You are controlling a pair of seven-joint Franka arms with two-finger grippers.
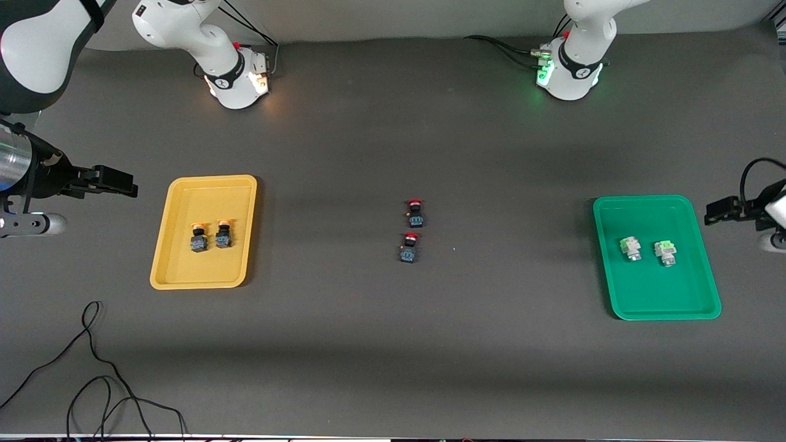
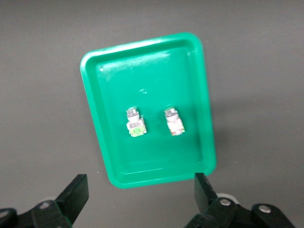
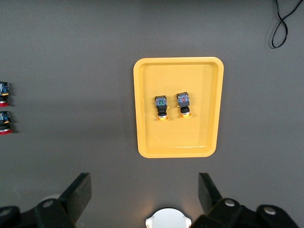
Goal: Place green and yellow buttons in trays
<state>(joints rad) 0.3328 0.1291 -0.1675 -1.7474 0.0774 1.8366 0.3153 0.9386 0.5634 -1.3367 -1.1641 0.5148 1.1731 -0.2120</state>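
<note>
both yellow-capped dark buttons [image 1: 209, 236] lie in the shallow yellow plastic tray [image 1: 178, 270], both green-topped pale buttons [image 1: 648, 250] in the green plastic tray [image 1: 638, 307]. left gripper [image 2: 137, 192] and right gripper [image 3: 145, 190] hang open, empty, above the desk's ends. sorting isn't done; two red-capped dark buttons still lie loose mid-desk.

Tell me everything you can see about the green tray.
The green tray is a shallow rectangular tray that looks like glossy plastic, with rounded corners and a raised rim. It lies flat on the dark table at the left arm's end. Inside, two green-topped buttons lie side by side on its floor, apart. No gripper touches it.
</note>
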